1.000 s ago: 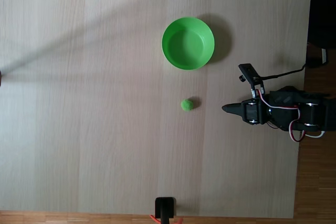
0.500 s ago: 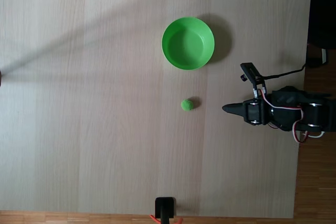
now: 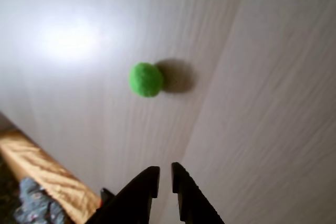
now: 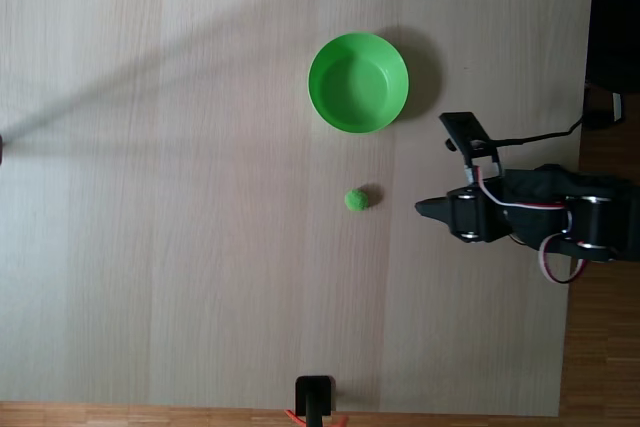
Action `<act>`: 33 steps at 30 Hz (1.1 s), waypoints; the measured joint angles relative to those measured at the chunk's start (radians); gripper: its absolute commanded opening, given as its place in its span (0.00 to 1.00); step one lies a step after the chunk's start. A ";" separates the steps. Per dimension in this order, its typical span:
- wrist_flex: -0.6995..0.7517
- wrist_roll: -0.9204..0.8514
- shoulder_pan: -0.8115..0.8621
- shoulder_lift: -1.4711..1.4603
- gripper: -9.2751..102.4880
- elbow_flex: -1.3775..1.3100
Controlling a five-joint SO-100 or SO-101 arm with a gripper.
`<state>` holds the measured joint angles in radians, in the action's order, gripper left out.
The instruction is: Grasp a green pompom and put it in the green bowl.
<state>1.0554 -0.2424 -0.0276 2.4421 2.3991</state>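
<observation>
Since a second ago the gripper [image 4: 420, 209] has crept a little toward the ball [image 4: 356, 200] in the fixed view; ball and bowl [image 4: 358, 82] lie as they did. Wrist view: the ball [image 3: 145, 80] rests on bare table [image 3: 273, 103], ahead of the gripper [image 3: 163, 174], whose jaws are nearly closed and hold nothing. Being round, it has no long axis or heading. Fixed view: nothing is grasped yet; approach, pickup and drop into the empty bowl all remain.

Green pompom [image 3: 145, 80] beyond nearly-closed tool [image 3: 164, 176]
</observation>
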 measured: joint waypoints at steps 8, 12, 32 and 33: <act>-0.003 -0.002 0.000 -0.373 0.10 -0.189; -0.008 -0.003 0.000 -0.515 0.10 -0.270; -0.003 -0.003 0.000 -0.834 0.27 -0.565; -0.003 -0.003 0.000 -0.838 0.28 -0.565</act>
<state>1.0523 -0.2454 -0.0276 1.6045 1.8346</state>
